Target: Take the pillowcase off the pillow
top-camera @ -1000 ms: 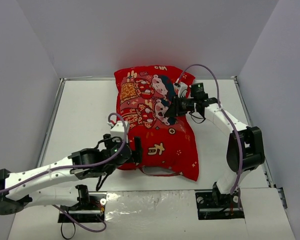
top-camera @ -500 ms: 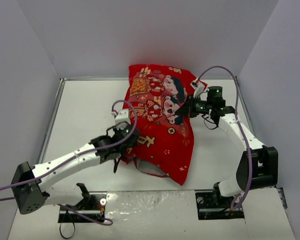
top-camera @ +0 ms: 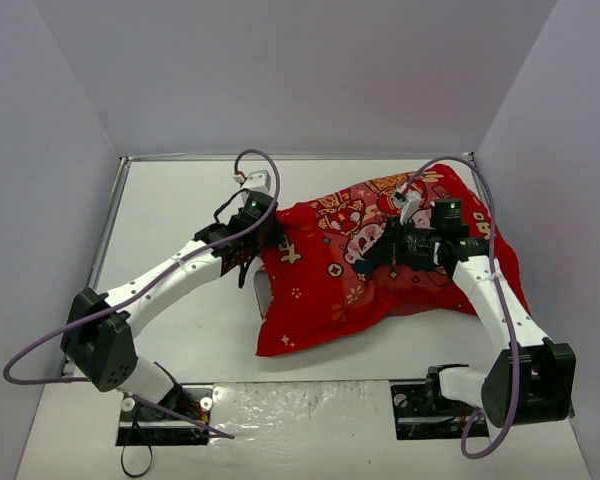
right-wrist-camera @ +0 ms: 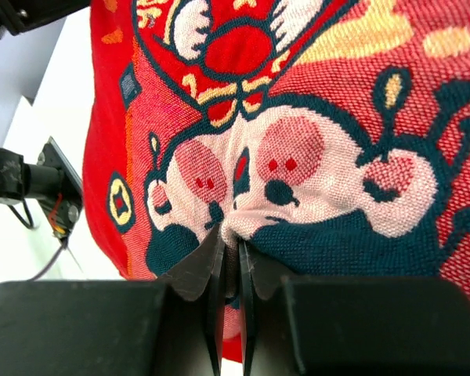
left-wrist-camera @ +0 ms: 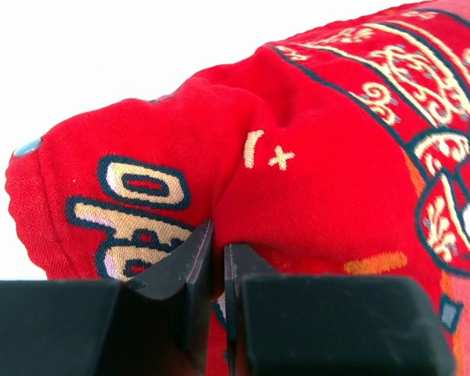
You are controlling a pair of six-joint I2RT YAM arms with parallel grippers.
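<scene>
The red pillowcase (top-camera: 330, 290), printed with cartoon children and gold characters, lies plump and crosswise over the right half of the table. My left gripper (top-camera: 258, 240) is shut on a fold at its upper left corner; in the left wrist view the fingertips (left-wrist-camera: 217, 235) pinch red cloth (left-wrist-camera: 313, 180) beside a gold character. My right gripper (top-camera: 378, 252) is shut on a pinch of fabric in the middle of the case, on a cartoon face (right-wrist-camera: 298, 172), with the gripper (right-wrist-camera: 229, 239) nipping the raised ridge. The pillow is hidden inside the case.
The white table (top-camera: 170, 220) is boxed in by grey walls with a metal rim (top-camera: 110, 230) along its sides. Silver foil tape (top-camera: 300, 410) covers the near edge between the two arm bases. Purple cables (top-camera: 40, 365) loop off both arms.
The left gripper moved toward the far side and closed on the case's corner. The right arm swung right. The stuffed case turned from lengthwise to lying across the table.
</scene>
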